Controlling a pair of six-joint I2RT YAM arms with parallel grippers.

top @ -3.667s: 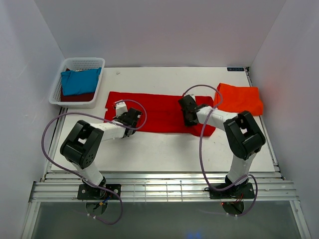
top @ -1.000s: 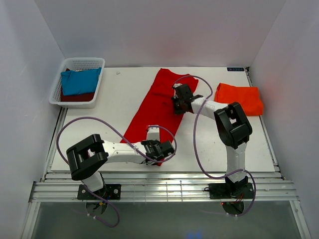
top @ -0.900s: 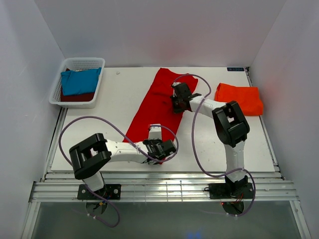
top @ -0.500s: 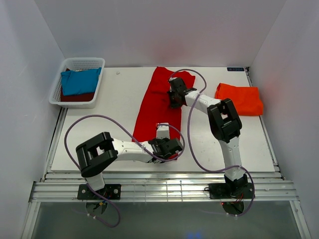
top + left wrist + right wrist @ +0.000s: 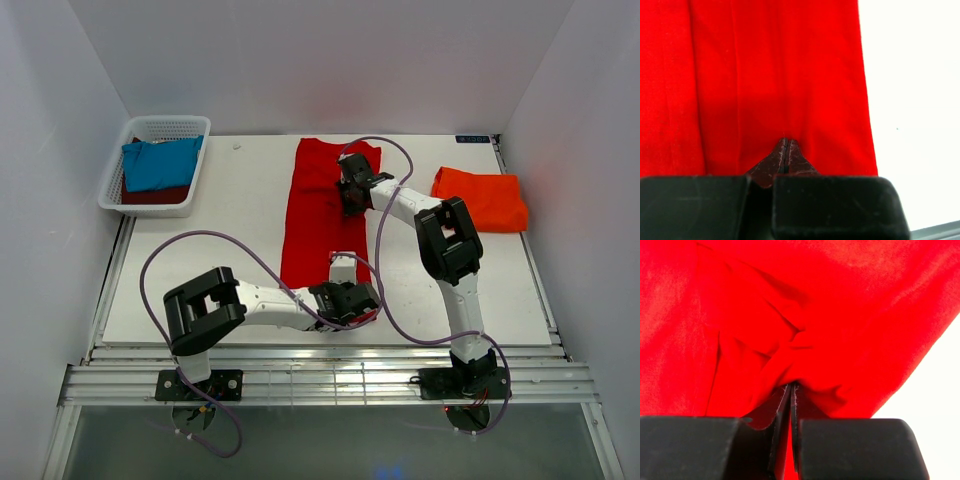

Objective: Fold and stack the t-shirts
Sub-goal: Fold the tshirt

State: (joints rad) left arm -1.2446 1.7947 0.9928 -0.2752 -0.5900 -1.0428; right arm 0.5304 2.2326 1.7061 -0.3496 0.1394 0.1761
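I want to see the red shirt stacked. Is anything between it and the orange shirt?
Nothing loose. Between the red t-shirt and the orange t-shirt lie only bare table and the robot's own right arm.

Your bright red t-shirt (image 5: 318, 215) swings right round: it lies crosswise a few seconds ago, slants diagonally a second back, and now runs straight from near to far. Your left gripper (image 5: 348, 298) drags one end from the left to the near middle, while your right gripper (image 5: 347, 190) carries the other end back and leftward, away from the orange-red t-shirt (image 5: 480, 200).
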